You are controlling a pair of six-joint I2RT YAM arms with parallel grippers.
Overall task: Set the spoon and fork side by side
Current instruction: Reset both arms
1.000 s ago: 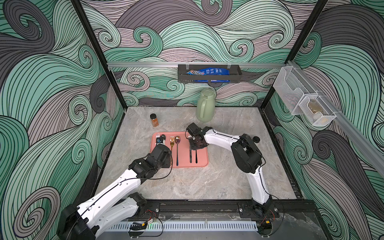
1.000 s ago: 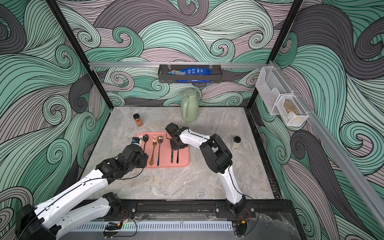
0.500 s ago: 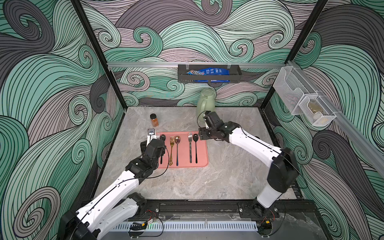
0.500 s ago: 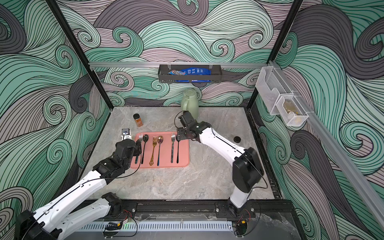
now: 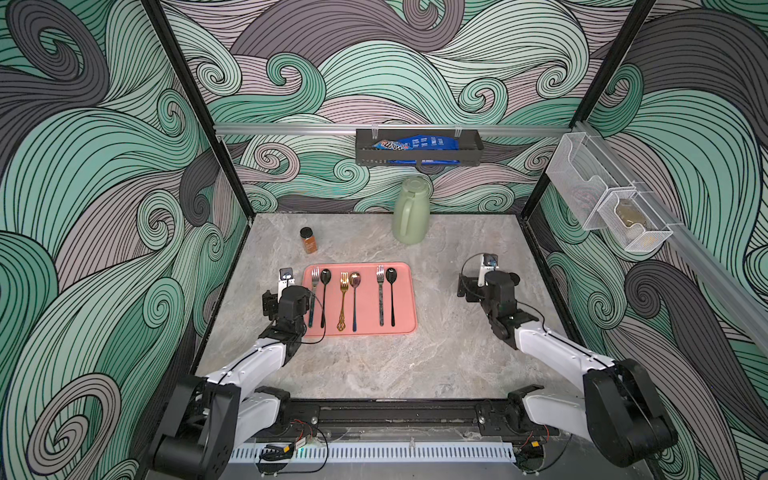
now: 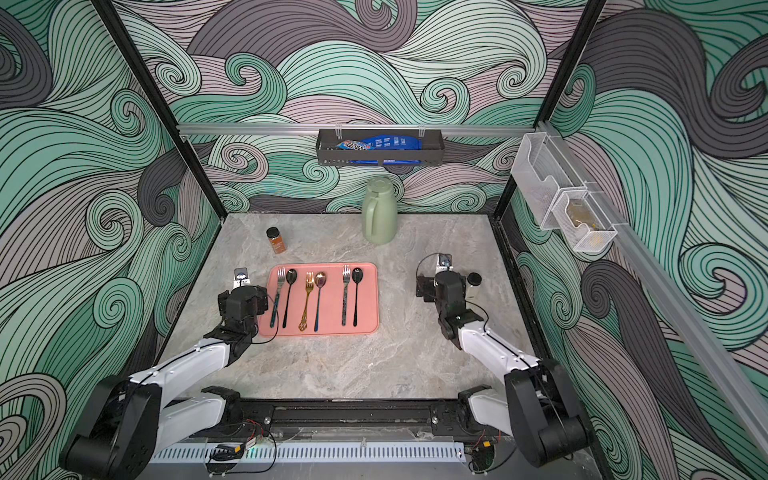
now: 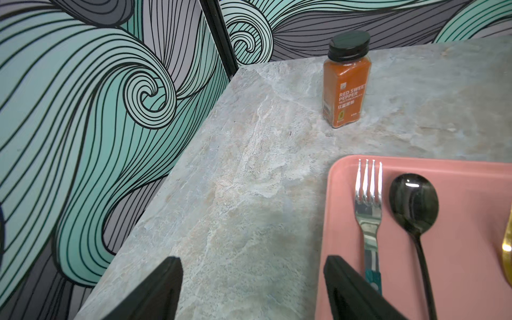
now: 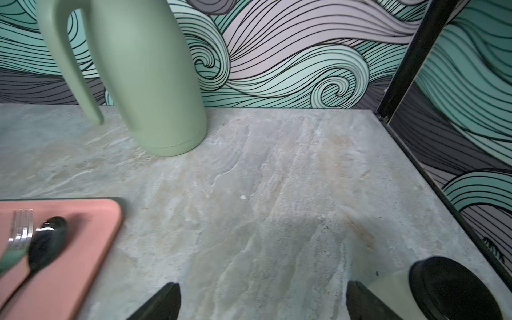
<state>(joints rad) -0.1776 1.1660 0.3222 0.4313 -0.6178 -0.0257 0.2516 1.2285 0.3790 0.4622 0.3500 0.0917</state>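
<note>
A pink tray (image 5: 405,299) holds three fork-and-spoon pairs, each lying side by side with heads to the back. At the left lie a silver fork (image 5: 314,286) (image 7: 370,199) and a black spoon (image 5: 325,286) (image 7: 414,205). A gold fork (image 5: 343,299) and a coppery spoon (image 5: 354,299) lie in the middle. Another silver fork (image 5: 380,291) and black spoon (image 5: 391,291) (image 8: 47,243) lie at the right. My left gripper (image 5: 291,301) (image 7: 252,263) hovers open and empty over the tray's left edge. Right of the tray, my right gripper (image 5: 486,286) (image 8: 261,288) is open over bare table.
A red pepper jar (image 5: 308,240) (image 7: 346,80) stands behind the tray's left corner. The green jug (image 5: 411,210) (image 8: 144,72) is at the back. A small black-capped jar (image 6: 473,279) (image 8: 454,288) sits just right of my right gripper. A black wall basket (image 5: 417,145) hangs above.
Both grippers left the cutlery on the tray and opened. The left arm drew back to the tray's left edge. The right arm swung away to the right side of the table.
</note>
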